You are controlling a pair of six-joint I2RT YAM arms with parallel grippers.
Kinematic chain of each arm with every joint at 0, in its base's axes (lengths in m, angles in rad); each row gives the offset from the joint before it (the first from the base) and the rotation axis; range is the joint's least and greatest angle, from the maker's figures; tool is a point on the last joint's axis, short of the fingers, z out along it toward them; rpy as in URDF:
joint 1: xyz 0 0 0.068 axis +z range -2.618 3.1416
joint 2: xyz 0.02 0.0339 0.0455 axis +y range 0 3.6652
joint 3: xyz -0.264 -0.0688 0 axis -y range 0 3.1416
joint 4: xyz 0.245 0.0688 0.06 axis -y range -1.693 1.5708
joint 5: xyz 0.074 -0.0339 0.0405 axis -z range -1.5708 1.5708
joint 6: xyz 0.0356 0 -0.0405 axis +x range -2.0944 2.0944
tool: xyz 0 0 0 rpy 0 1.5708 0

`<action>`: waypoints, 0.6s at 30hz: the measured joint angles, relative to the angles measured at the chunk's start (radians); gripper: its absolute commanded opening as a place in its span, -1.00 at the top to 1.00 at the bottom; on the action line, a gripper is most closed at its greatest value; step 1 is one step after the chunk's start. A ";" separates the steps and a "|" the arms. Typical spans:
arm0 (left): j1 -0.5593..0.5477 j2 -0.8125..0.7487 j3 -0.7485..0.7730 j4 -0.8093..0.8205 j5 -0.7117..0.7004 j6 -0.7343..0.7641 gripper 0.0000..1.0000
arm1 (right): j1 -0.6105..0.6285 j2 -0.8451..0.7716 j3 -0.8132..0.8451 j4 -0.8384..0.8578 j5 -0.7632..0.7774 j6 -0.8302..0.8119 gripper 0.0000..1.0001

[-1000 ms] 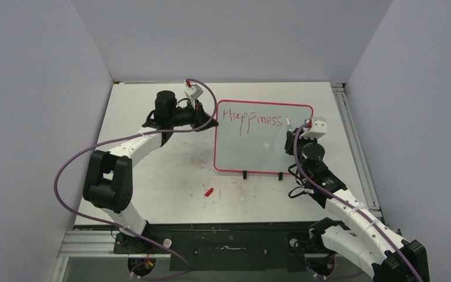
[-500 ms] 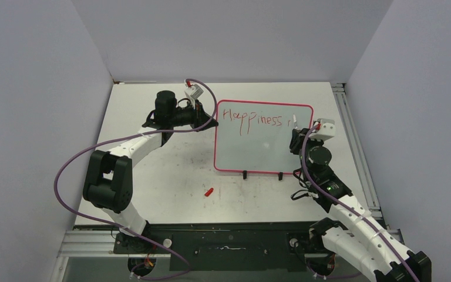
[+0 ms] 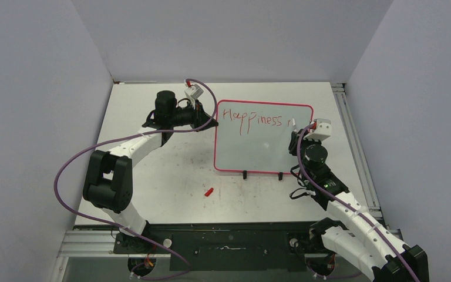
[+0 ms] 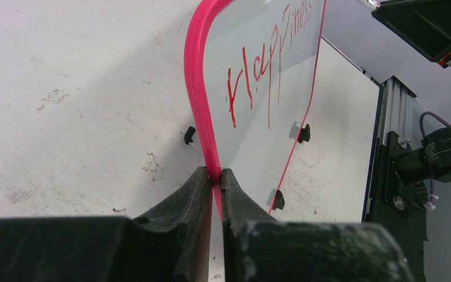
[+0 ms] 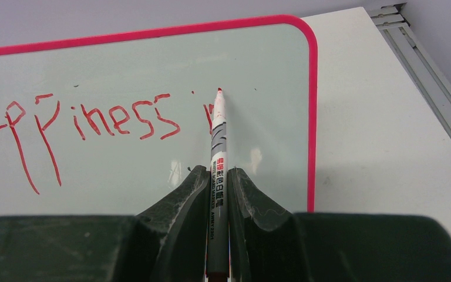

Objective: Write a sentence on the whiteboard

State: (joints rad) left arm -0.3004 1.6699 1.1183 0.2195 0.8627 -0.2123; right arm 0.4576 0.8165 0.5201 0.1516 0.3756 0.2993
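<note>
Right wrist, marker [image 5: 218, 154] tip at whiteboard [image 5: 123, 61]

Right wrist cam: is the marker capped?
No, the marker held in the right gripper shows a bare red tip, pointed at the whiteboard.

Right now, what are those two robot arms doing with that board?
They are writing on it. The right gripper holds a marker with its tip at the whiteboard, just past the red words, which read "Happiness" plus a first stroke of something more. The left gripper pinches the whiteboard's left edge. A small red piece, maybe the cap, lies on the table in front.
</note>
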 measured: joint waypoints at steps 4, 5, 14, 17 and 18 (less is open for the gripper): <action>0.000 0.000 0.000 0.000 0.000 0.000 1.00 | -0.001 0.001 -0.006 -0.002 -0.006 0.001 0.89; 0.000 0.000 0.000 0.000 0.000 0.000 1.00 | -0.003 0.001 -0.006 -0.004 -0.008 0.001 0.89; 0.000 0.000 0.000 -0.003 -0.002 0.005 1.00 | -0.006 0.013 -0.009 -0.022 -0.019 0.019 0.89; 0.000 0.000 0.000 -0.003 -0.002 0.006 1.00 | -0.006 0.003 -0.017 -0.042 -0.025 0.028 0.89; 0.000 0.000 0.000 -0.004 -0.002 0.006 1.00 | -0.006 -0.005 -0.021 -0.050 -0.028 0.031 0.89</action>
State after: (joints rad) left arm -0.3004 1.6699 1.1183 0.2157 0.8612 -0.2058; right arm 0.4519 0.8116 0.4995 0.1013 0.3473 0.3302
